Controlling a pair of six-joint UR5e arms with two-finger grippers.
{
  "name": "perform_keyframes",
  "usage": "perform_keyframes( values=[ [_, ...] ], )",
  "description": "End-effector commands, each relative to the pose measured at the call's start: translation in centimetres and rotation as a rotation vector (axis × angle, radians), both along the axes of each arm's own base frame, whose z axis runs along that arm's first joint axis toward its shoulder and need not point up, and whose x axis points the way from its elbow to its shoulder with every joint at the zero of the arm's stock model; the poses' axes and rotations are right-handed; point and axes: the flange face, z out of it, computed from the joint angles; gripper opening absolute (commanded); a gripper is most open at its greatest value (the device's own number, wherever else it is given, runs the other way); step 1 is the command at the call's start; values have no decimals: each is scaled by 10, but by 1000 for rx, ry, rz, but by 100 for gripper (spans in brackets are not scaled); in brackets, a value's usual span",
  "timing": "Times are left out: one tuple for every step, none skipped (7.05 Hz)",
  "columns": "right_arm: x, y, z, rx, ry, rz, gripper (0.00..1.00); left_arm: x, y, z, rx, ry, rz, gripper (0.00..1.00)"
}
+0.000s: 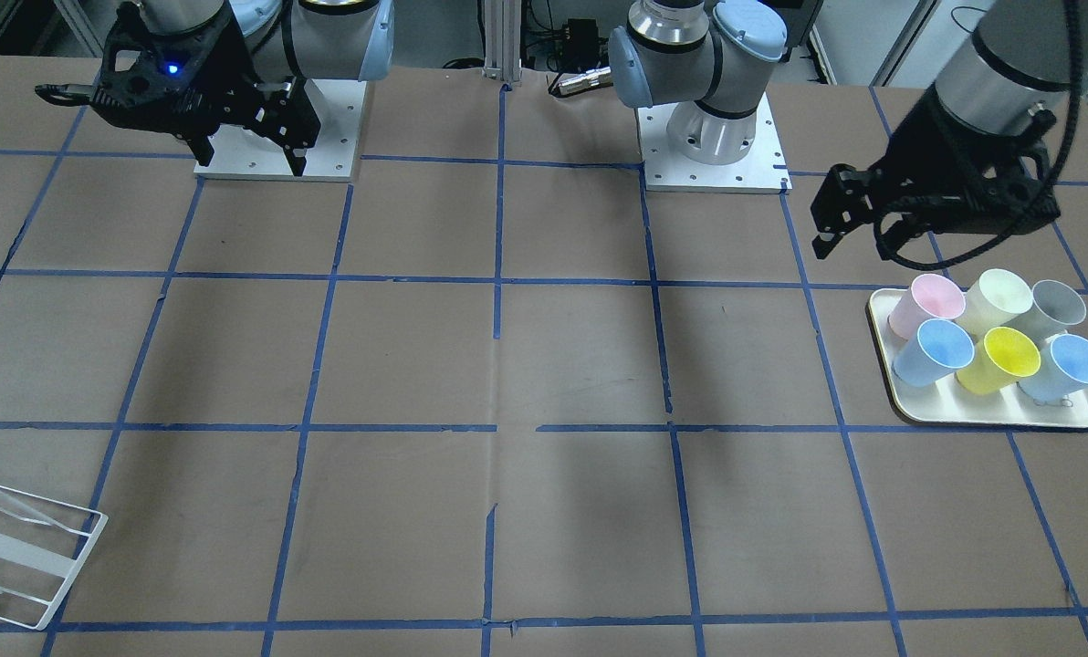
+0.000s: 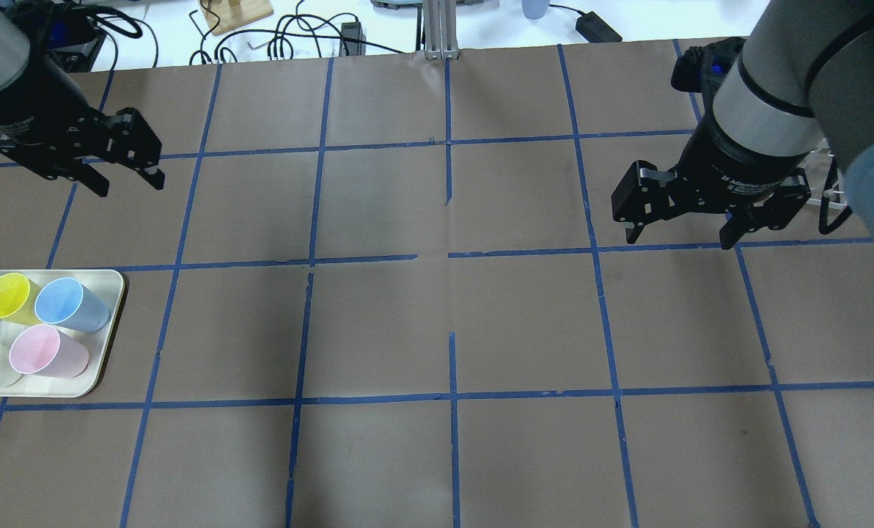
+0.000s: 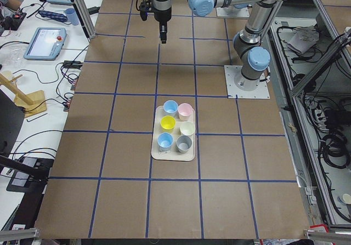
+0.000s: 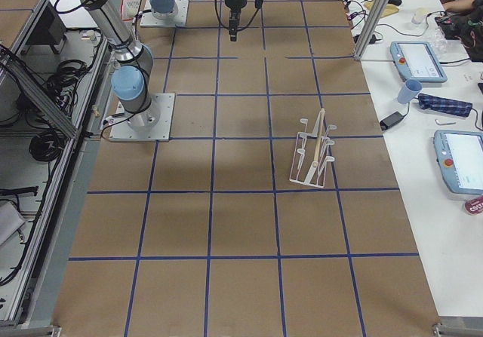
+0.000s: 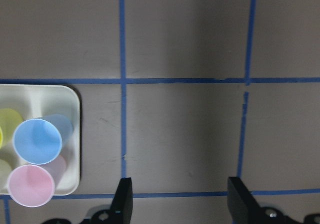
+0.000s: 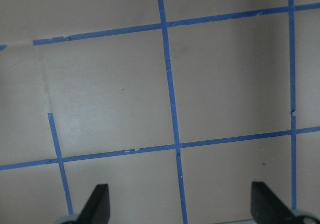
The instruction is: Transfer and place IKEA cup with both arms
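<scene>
- My left gripper (image 2: 130,183) hangs over bare table beyond the tray (image 2: 111,323), jaws apart and empty. The right gripper (image 2: 679,236) waits well apart, spread wide too.
- The yellow cup (image 2: 6,295) stands mouth-up in the tray's far row, hemmed in by blue cups (image 2: 61,302).
- I'd centre the left gripper above it and descend straight, probably pinching one wall with a finger inside the mouth, since the neighbours crowd its sides.
- I'd lift vertically first; a slanted pull could tip them.

Bright, even overhead light; soft diffuse shadows on table (image 1: 562,365); wrist views dimmer, slightly blurred, darkened edges.
</scene>
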Motion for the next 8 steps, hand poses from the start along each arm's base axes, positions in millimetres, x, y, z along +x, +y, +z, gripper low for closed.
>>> perform_keyframes(
  values=[
    [0,3,1,-3,0,6,100,-62,25,8,-13,7,-8,75],
    [0,6,3,-9,0,11,100,-73,34,9,-19,2,6,96],
    [0,7,3,-9,0,12,100,-78,38,8,-25,-1,-2,100],
    [0,8,5,-14,0,14,100,-80,40,9,-33,-1,-5,100],
    [0,8,5,-14,0,14,100,-87,42,10,-38,-2,-25,100],
    [0,8,4,-8,0,14,100,-90,42,10,-42,-2,-31,100],
    [0,8,5,-9,0,14,100,-92,43,13,-53,-3,-34,100],
    [0,8,4,-5,1,14,100,-92,44,13,-55,-3,-34,100]
  ],
)
